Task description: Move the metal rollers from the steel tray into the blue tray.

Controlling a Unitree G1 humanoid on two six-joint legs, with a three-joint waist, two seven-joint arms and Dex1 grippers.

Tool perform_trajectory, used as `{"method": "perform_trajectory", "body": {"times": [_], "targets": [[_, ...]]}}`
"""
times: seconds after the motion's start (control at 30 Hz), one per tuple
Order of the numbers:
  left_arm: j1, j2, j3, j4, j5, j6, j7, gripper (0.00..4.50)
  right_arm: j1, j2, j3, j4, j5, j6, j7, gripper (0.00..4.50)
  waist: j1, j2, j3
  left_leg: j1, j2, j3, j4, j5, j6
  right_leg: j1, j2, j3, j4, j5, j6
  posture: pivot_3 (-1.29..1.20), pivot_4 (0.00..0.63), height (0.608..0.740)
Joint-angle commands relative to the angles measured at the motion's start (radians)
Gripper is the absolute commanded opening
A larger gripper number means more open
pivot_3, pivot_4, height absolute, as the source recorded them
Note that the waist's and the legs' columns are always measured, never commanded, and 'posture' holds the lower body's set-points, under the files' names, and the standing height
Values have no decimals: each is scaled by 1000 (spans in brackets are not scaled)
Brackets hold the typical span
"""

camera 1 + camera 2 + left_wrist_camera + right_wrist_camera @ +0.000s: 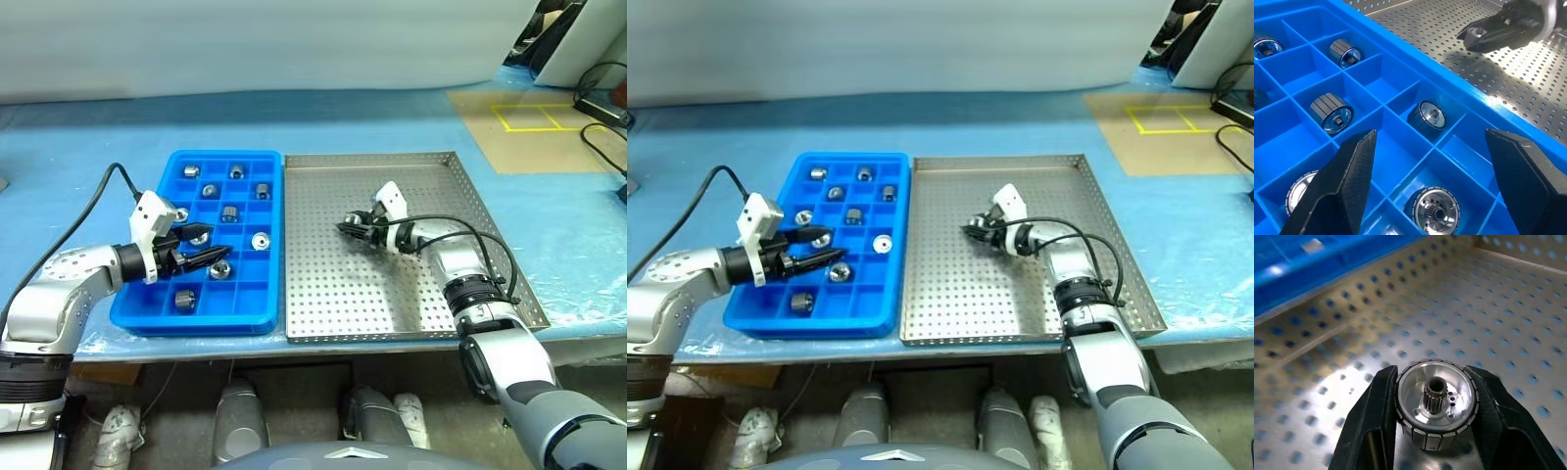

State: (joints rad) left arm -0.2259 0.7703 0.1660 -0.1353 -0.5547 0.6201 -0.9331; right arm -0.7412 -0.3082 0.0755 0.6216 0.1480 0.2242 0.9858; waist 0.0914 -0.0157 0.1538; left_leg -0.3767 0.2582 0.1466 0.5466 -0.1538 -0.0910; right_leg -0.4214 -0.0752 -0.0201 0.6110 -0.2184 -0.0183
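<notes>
Blue sheeting covers the table. Over the steel tray [421, 284], right gripper [350, 231] jaws clamp a metal roller [1436, 401]; lift it straight, probably clear of the floor already, then cross to the blue tray [257, 311], where left gripper [211, 246] jaws gape empty.
</notes>
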Motion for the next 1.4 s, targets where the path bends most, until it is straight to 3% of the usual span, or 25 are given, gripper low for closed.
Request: {"method": "perform_trajectory", "body": {"times": [0.03,0.2,0.53,1.0,1.03,1.13,1.4], "targets": [[50,57,55,-102,-41,3,-54,3751,-34,20,27,-363,152,210,84,1666,-2,0,0,0,0,0,-1,0,0,0,0,0,-1,0,0,65,150,740],[102,97,85,-117,-43,13,-62,3751,-24,39,113,-624,291,449,152,1666,11,0,0,1,1,0,-5,0,0,0,0,-2,-2,0,0,112,150,740],[211,77,133,-243,-84,61,-5,3751,-8,140,220,-530,375,648,172,1666,36,0,0,3,1,0,-4,0,-1,2,-1,-1,-2,0,0,240,150,740],[249,31,134,-330,-137,106,91,3751,1,184,327,-415,261,520,180,1666,59,1,0,0,1,-1,-4,1,-2,1,-1,-1,-3,0,0,264,150,740],[246,32,130,-326,-134,103,92,3751,3,184,324,-407,256,512,177,2376,60,1,0,1,1,-1,-4,1,-2,1,-1,-1,-3,0,0,258,150,740],[230,33,119,-312,-132,99,90,3751,7,175,318,-407,244,527,154,3265,60,1,0,1,1,-1,-4,1,-2,1,-1,-1,-2,0,0,239,150,740],[149,22,67,-264,-116,82,75,3751,-14,107,199,-422,262,518,102,3265,60,0,0,0,1,-1,-3,1,-2,1,-1,-1,-2,0,0,191,150,740]]}}
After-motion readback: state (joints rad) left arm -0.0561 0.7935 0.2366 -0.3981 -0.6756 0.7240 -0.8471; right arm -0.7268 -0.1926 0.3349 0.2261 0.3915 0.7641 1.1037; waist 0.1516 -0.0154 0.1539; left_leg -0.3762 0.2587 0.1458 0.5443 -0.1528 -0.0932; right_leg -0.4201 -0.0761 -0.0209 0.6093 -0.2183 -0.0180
